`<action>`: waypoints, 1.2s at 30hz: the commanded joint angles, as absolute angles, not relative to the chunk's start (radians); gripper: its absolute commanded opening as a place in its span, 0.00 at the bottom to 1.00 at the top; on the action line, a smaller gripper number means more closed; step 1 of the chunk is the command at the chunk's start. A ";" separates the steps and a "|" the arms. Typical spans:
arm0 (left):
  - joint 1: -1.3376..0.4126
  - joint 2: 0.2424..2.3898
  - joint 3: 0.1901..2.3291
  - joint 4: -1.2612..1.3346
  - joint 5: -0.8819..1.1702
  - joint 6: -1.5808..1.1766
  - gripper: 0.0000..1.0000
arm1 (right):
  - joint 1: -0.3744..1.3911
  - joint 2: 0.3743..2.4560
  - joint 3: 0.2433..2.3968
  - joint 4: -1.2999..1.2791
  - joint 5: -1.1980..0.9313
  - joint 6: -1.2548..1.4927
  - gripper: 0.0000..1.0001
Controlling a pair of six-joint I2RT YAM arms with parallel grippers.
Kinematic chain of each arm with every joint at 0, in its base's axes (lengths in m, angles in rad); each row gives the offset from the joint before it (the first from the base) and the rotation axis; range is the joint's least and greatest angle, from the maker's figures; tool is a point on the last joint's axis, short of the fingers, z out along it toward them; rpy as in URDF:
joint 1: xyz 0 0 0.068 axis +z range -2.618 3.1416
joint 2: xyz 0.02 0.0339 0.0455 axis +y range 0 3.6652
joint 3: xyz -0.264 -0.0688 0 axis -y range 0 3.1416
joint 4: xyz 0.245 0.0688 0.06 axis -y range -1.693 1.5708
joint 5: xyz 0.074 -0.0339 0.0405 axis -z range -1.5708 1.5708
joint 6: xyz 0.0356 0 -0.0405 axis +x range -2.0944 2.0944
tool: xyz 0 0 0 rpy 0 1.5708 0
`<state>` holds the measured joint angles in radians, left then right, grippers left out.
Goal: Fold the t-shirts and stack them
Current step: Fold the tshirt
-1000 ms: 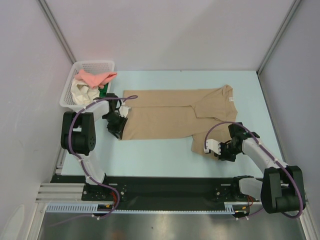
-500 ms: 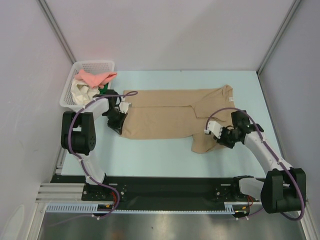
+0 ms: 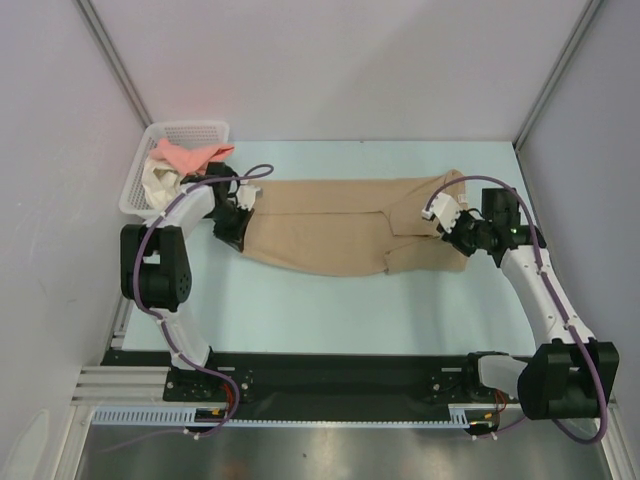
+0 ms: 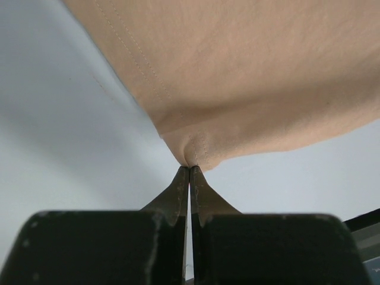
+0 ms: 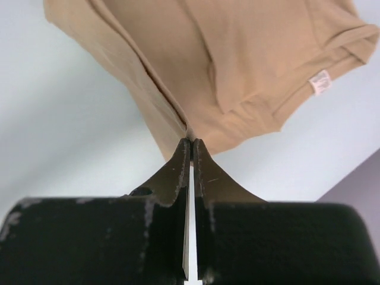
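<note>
Left claw [image 4: 189, 168] is pinched tight on a hem corner of the tan t-shirt [image 3: 340, 225]. Right claw [image 5: 191, 141] is clamped on a folded edge at the collar end. The shirt spans the middle of the pale tabletop [image 3: 300, 320] between them. The white mesh basket [image 3: 190, 130] at the far left holds a salmon-pink shirt [image 3: 185, 157] and a cream shirt [image 3: 158, 182].
</note>
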<state>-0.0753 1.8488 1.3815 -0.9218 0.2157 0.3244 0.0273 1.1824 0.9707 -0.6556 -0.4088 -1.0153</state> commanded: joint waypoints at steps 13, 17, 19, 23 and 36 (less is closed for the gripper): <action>-0.072 1.844 1.522 -0.971 0.239 0.337 0.00 | -0.025 1.298 1.158 -0.494 -0.442 -0.959 0.00; -0.072 1.864 1.568 -0.974 0.222 0.337 0.01 | -0.034 1.344 1.204 -0.463 -0.449 -0.953 0.00; -0.072 1.885 1.601 -0.977 0.212 0.341 0.00 | -0.035 1.374 1.227 -0.437 -0.454 -0.953 0.00; -0.072 1.916 1.649 -0.976 0.192 0.341 0.00 | -0.035 1.430 1.270 -0.399 -0.466 -0.950 0.00; -0.071 2.118 1.879 -0.963 0.126 0.339 0.00 | -0.034 1.649 1.413 -0.282 -0.454 -0.927 0.00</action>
